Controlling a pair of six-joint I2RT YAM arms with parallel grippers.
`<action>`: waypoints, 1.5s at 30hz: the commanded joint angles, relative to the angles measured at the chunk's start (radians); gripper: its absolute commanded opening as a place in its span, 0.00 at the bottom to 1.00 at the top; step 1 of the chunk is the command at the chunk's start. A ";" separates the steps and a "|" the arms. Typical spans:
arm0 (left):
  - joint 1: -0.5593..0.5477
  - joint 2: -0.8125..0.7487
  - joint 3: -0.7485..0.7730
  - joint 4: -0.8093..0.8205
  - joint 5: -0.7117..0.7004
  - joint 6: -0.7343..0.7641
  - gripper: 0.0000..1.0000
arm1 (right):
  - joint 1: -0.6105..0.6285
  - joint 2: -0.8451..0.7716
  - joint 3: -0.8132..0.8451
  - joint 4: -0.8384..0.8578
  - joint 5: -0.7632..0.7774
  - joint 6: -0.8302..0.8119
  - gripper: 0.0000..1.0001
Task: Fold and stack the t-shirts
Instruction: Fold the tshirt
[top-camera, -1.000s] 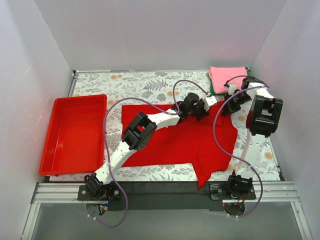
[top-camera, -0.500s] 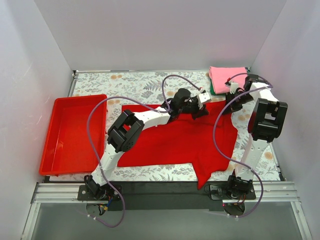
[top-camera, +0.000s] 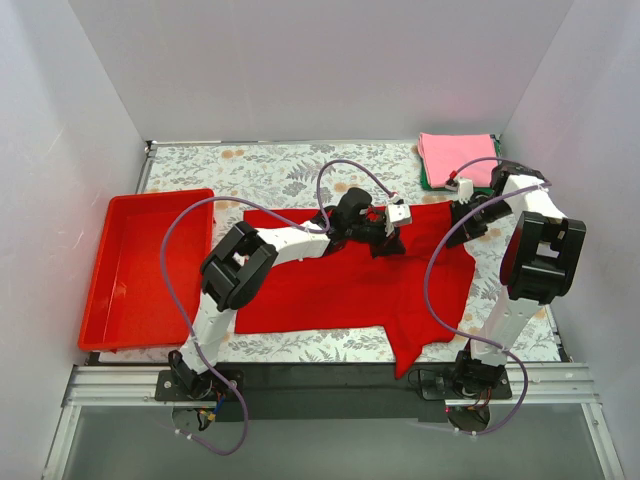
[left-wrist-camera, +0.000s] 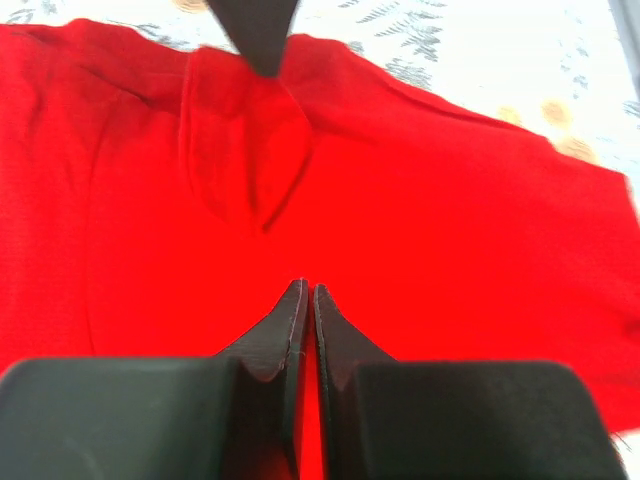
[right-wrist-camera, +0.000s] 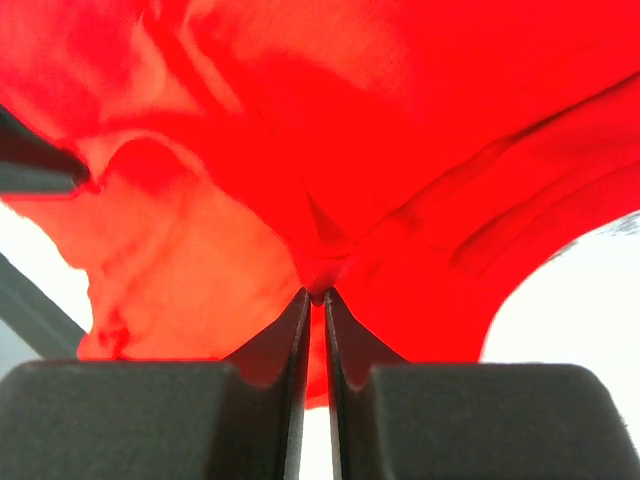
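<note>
The red t-shirt (top-camera: 340, 285) lies spread across the surface (top-camera: 270, 165). The overhead view only places both hands at its far edge. The wrist views show more: the right hand (right-wrist-camera: 315, 298) is clamped on a bunched, lifted fold, while the left hand (left-wrist-camera: 308, 298) is pressed closed, probably pinching cloth. The pink t-shirt (top-camera: 455, 155) lies folded at the far right corner.

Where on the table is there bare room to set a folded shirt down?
Far strip of table between back wall and red t-shirt, from red tray to pink t-shirt. Narrow strip along its near hem too. Mid-table is crowded: the shirt covers it.
</note>
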 joint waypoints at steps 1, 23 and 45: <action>0.003 -0.143 -0.038 -0.037 0.067 0.045 0.00 | 0.000 -0.083 -0.074 -0.101 -0.014 -0.140 0.17; 0.298 -0.463 -0.262 -0.499 -0.060 -0.103 0.28 | 0.057 -0.090 0.033 -0.103 0.098 -0.125 0.44; 0.691 -0.048 -0.006 -0.720 -0.338 -0.102 0.25 | 0.154 0.205 0.082 0.287 0.354 0.127 0.43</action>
